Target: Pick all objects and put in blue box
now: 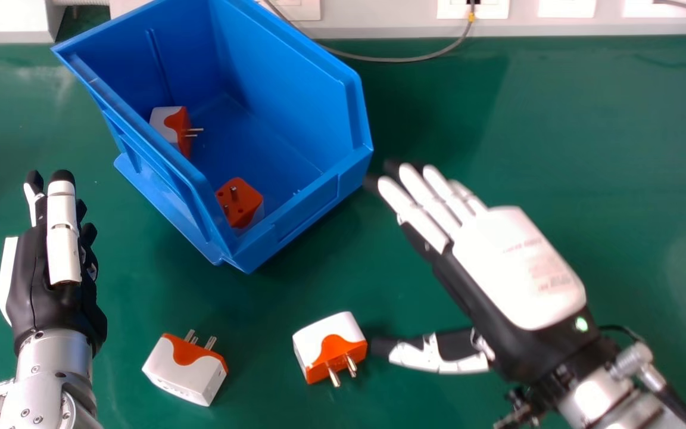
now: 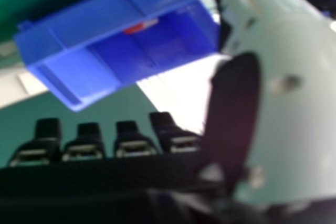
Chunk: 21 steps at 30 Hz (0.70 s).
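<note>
Right hand [image 1: 513, 262]: spread wide, empty, likely for nearby adapter [image 1: 321, 341] | left hand [image 1: 30, 277]: loosely open, empty | blue box [image 1: 286, 86]: upright, presumably for drops

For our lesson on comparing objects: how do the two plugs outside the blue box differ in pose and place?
The left plug points its prongs away from the robot; the right plug points them toward it. The left plug lies nearer the left hand, the right plug beside the thumb of the right hand. Both are white and orange and lie on the green table.
</note>
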Available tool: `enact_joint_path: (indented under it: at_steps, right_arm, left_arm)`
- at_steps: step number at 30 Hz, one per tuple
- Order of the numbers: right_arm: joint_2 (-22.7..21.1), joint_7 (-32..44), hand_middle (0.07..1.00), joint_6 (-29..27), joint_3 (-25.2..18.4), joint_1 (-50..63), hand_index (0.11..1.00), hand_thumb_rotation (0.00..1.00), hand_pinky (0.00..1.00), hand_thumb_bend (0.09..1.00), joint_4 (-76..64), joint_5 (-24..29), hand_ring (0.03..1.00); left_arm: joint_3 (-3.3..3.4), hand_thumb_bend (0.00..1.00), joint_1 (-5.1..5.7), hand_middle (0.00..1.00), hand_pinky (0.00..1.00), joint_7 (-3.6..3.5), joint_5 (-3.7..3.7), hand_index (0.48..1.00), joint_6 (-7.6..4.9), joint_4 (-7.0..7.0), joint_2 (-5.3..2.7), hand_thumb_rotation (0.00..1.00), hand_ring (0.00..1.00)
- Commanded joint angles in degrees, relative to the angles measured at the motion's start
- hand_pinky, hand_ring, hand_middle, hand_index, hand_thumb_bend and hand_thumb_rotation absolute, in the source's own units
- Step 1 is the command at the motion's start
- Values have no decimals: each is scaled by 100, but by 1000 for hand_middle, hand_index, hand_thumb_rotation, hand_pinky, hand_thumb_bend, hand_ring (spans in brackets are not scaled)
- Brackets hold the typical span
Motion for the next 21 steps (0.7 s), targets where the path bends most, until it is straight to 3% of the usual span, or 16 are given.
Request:
enact_joint_path:
  at_steps: [1, 4, 10, 21]
  right_arm:
    - [-3, 31, 990, -129, -105, 138, 952, 319, 939, 397, -178, 70, 990]
    - [0, 30, 989, -219, -101, 317, 951, 332, 937, 399, -150, 28, 989]
    - [-37, 218, 983, -351, -43, 531, 945, 353, 930, 405, -22, 0, 979]
    - [24, 644, 973, -418, 319, 66, 931, 387, 914, 414, 400, -368, 964]
  left_arm:
    - [28, 292, 64, 998, 1000, -27, -24, 1000, -34, -178, 37, 952, 998]
    - [39, 291, 157, 995, 1000, -57, -22, 998, -102, -185, 19, 951, 996]
    - [-10, 288, 342, 991, 1000, -83, -15, 997, -176, -291, -18, 949, 994]
    - [-90, 291, 538, 987, 1000, -76, -24, 995, -110, -556, -74, 939, 992]
